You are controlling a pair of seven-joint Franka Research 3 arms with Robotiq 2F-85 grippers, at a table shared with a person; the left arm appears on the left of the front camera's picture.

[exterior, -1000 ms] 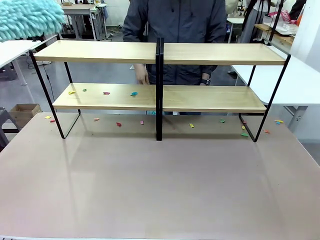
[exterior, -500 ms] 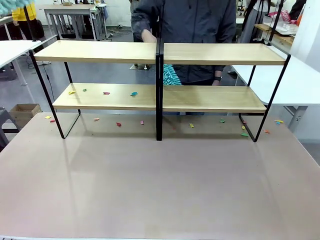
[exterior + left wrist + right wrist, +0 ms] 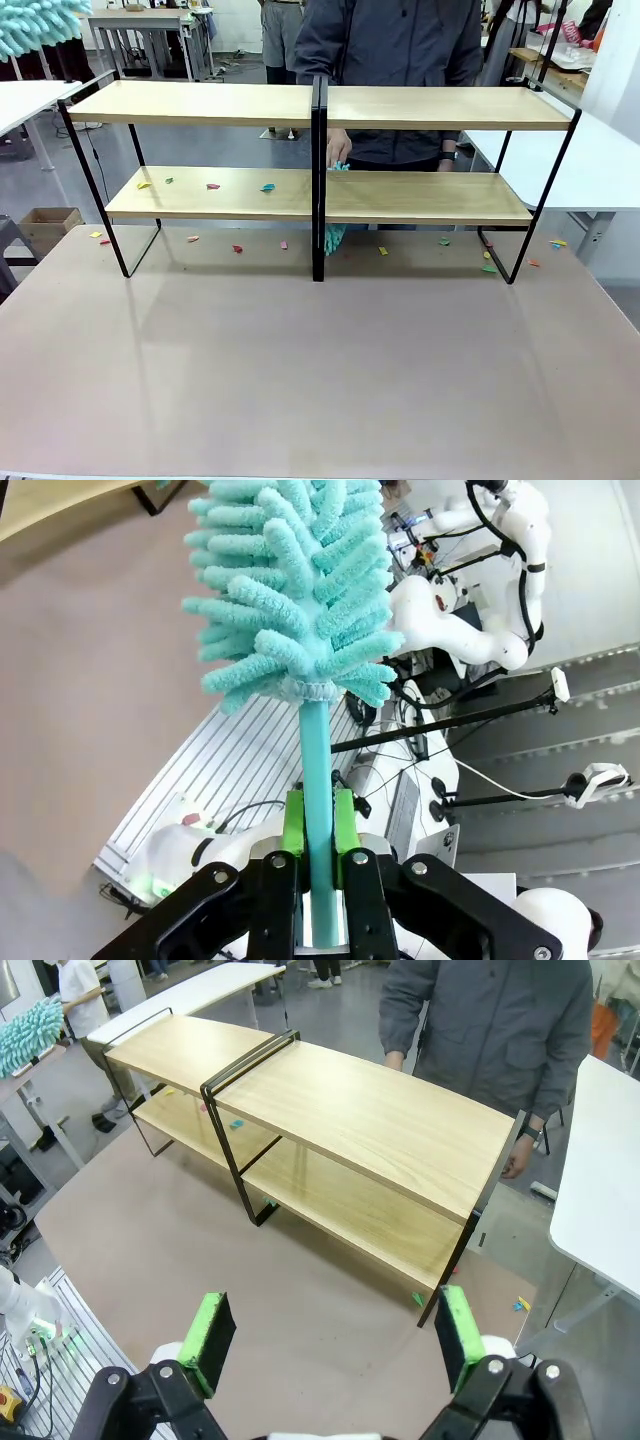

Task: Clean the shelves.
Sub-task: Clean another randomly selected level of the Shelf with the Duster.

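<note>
Vs 1 s ago: person's hand (image 3: 338,150) has brought a 2nd duster (image 3: 333,238) down by centre post (image 3: 318,120) of shelves (image 3: 200,103), mid-table; scraps (image 3: 212,186) on lower L board (image 3: 235,203) remain, so cleaning's barely begun. L wrist view: L gripper (image 3: 319,825) pinches duster (image 3: 290,590) handle. R wrist view: R gripper (image 3: 330,1335) spread, empty, facing shelves.
</note>
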